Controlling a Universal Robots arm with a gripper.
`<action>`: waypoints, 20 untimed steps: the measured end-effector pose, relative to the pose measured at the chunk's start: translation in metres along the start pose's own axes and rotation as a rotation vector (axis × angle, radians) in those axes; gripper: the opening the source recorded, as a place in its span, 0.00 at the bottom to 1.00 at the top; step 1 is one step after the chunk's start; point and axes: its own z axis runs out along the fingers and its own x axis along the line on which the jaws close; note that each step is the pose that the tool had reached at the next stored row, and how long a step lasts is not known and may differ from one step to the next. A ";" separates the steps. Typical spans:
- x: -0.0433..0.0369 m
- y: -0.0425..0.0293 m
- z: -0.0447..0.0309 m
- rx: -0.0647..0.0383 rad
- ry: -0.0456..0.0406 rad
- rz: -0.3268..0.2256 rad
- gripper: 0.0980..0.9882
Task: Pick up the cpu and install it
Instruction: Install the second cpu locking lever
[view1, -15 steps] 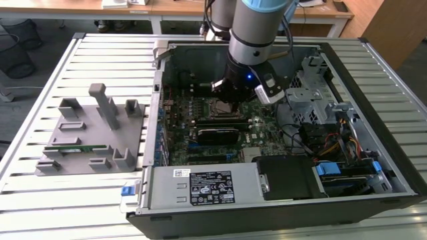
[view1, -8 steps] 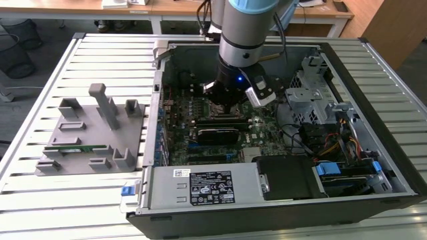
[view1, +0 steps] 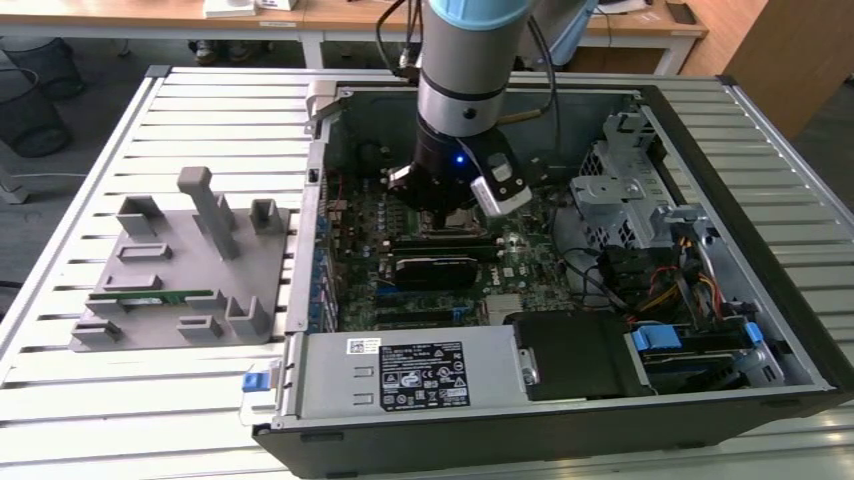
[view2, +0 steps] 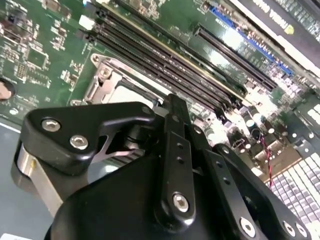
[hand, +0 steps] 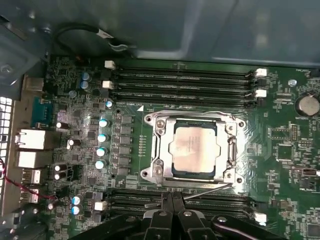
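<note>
Grey fixture block (view1: 180, 265) sits on the slatted table (view1: 80, 400) at the exterior view's left, a parts stand by the look of it. Right of it, open computer case (view1: 534, 290), arm reaching down inside. The cpu (hand: 194, 149) lies flat in the motherboard socket (hand: 192, 150), seated by the look of it. The tool (hand: 172, 207) hangs just beside the socket edge, fingers pinched together, holding nothing.
</note>
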 end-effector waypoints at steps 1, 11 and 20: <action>0.0000 -0.0001 0.0013 0.000 0.0016 0.000 0.01; 0.0004 -0.0013 0.0139 -0.002 0.0114 0.001 0.01; 0.0047 -0.0113 0.0144 -0.054 0.0094 -0.001 0.01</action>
